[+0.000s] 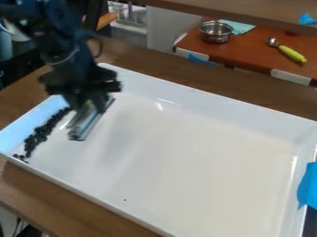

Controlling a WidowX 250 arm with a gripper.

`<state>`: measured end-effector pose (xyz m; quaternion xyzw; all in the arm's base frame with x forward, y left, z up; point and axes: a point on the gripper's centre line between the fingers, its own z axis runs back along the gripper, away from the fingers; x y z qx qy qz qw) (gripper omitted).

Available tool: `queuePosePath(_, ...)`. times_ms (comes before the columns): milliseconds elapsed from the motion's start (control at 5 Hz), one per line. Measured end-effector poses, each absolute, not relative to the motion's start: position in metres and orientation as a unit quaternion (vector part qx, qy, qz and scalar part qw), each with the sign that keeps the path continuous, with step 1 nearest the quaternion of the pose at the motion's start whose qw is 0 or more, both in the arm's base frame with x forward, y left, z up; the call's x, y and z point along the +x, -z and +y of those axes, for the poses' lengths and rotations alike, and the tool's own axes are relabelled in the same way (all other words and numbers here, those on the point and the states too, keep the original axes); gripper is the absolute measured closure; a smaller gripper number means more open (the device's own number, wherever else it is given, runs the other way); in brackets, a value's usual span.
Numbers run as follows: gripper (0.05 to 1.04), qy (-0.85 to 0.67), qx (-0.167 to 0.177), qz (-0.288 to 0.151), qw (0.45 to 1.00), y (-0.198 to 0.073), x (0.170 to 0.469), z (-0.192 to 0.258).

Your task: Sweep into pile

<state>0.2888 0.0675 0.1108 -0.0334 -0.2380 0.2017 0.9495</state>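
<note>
"Where is the gripper (91, 98)?"

"Over the left part of the white tray (186, 162), pointing down, with a shiny bar (88, 121) under it."

"Is it spread wide?"

"No, it is pressed together on the bar's upper part. The bar slants, its near end lower and farther left in the view than its far end."

"Does the bar touch the tray floor?"

"That spot is blurred, so it may touch or hang just above; there is no telling which."

"And the small dark pieces (41, 133)?"

"They lie inside the tray by its left wall, just left of the bar. They form a long, uneven band, thicker in the middle, with a few looser ones near the front left corner."

"What else is around?"

"Blue tape (307, 186) sits on the tray's right edge. Behind, on a red-brown table (248, 54), are a metal pot (216, 32), a pale green cloth (240, 27) beside it, and a spoon (288, 52) with a yellow-green handle."
</note>
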Motion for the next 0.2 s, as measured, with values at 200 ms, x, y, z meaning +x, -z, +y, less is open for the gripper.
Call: queuePosePath(200,0.713,-0.199,-0.043,-0.228,0.952,-0.1209,0.2946,0.0280)
